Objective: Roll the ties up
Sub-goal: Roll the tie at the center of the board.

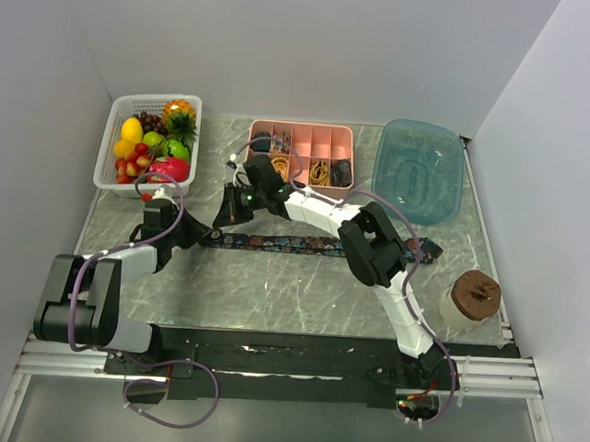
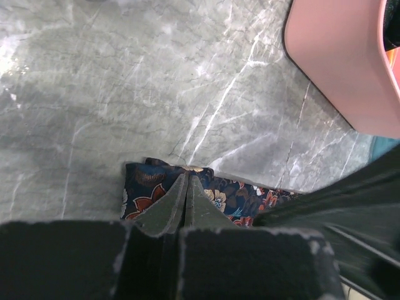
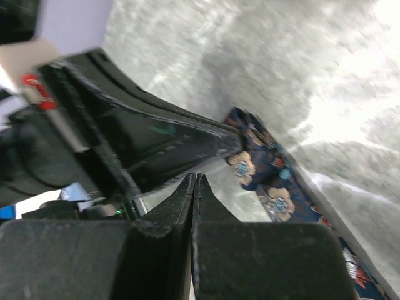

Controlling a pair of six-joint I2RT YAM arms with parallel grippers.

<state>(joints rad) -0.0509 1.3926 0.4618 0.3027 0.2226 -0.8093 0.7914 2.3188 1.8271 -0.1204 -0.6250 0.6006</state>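
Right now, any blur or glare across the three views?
Top external: sharp, evenly lit, mild sheen on the table. Left wrist: tie crisp, glare at far left. Right wrist: smeared, table blown out upper right.

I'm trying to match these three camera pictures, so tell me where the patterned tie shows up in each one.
Top external: the tie lies stretched left to right across the middle of the table.
Left wrist: the tie is at bottom centre, its end under the tips of the shut left pincer.
Right wrist: the tie runs diagonally toward the bottom-right corner.
Shared landmark: the grey marbled tabletop beneath it in all three.
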